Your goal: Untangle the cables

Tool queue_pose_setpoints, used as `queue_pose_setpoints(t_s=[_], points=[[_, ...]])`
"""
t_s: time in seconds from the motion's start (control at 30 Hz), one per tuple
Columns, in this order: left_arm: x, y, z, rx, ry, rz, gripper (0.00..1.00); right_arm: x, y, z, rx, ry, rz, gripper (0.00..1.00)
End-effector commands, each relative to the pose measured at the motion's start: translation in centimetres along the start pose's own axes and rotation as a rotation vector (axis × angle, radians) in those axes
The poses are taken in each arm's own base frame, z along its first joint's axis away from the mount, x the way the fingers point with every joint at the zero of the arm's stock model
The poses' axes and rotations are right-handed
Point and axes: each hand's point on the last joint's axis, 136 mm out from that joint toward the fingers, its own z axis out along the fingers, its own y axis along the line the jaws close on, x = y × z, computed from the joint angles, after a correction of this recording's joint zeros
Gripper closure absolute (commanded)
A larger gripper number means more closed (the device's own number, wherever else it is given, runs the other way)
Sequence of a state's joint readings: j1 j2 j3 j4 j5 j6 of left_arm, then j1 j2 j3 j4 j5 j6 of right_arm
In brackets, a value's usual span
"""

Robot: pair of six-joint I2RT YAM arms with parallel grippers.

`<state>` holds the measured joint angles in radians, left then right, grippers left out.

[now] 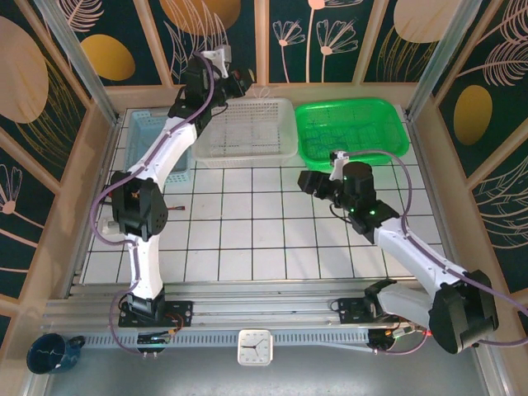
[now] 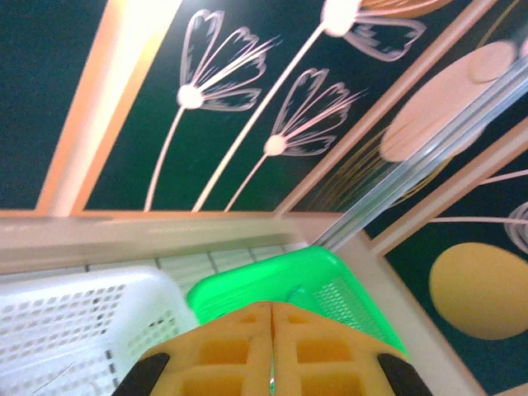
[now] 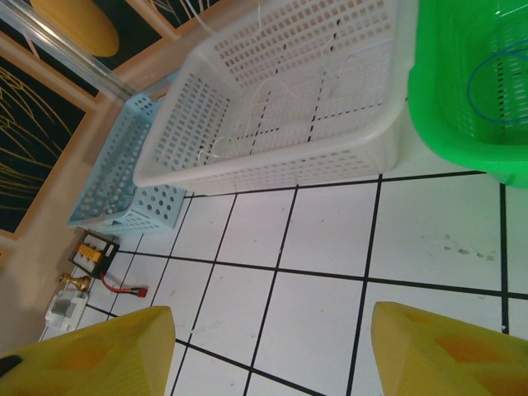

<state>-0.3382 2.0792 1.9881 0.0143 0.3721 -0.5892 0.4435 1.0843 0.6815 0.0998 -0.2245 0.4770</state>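
perforated white plastic basket (image 3: 272, 99) holding thin whitish cables (image 3: 235, 136), glossy green mesh basket (image 3: 445, 107) holding a blue cable loop (image 3: 472, 82); left jaws pressed together, right jaws apart above tiled worktop (image 3: 313, 256).

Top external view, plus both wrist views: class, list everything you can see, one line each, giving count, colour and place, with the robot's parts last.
white basket: one, white, back centre of the table
green basket: one, green, back right, beside the white basket
light blue basket: one, pale blue, back left
whitish wires: several, whitish, inside the white basket
blue wire: one loop, blue, inside the green basket
clock: one, white, near rail between the arm bases
mug: one, dark blue, near left corner, off the tiles
table: one, white tiles with dark lines
left gripper: one, yellow fingers, shut, high at the back
right gripper: one, yellow fingers, open, empty, above the tiles
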Motion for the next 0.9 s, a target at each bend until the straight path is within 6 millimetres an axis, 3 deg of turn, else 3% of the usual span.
queue_pose_setpoints(t_s=[0.0,0.03,0.1,0.17,0.2,0.37,0.53,0.7,0.87], points=[[2.4,3.6,0.9,-0.093,0.055,0.035,1.00,0.2,-1.0,-0.7,0.037,-0.007,-0.007,0.35],[2.8,4.1,0.9,-0.109,0.061,0.044,0.95,0.1,-1.1,-0.9,0.038,-0.010,-0.007,0.35],[3.2,5.2,0.6,-0.162,0.068,0.081,0.39,0.1,-1.1,-1.1,0.039,-0.012,-0.012,0.35],[2.6,5.5,-0.3,-0.208,0.051,0.110,0.05,-0.2,-1.1,-1.5,0.039,-0.020,-0.017,0.34],[2.2,5.3,-0.7,-0.216,0.043,0.126,0.01,-0.3,-1.0,-1.6,0.040,-0.026,-0.021,0.33],[0.6,3.3,-3.1,-0.214,0.021,0.175,0.01,-1.1,-1.3,-2.4,0.054,-0.055,-0.029,0.26],[0.1,1.7,-6.9,-0.217,-0.019,0.214,0.01,-1.9,-2.6,-3.3,0.120,-0.102,-0.038,0.17],[0.8,0.4,-12.3,-0.232,-0.080,0.251,0.01,-3.1,-5.6,-4.7,0.283,-0.187,-0.046,0.13],[2.7,1.5,-18.6,-0.313,-0.214,0.296,0.01,-4.1,-9.7,-6.7,0.473,-0.338,-0.038,0.02]])
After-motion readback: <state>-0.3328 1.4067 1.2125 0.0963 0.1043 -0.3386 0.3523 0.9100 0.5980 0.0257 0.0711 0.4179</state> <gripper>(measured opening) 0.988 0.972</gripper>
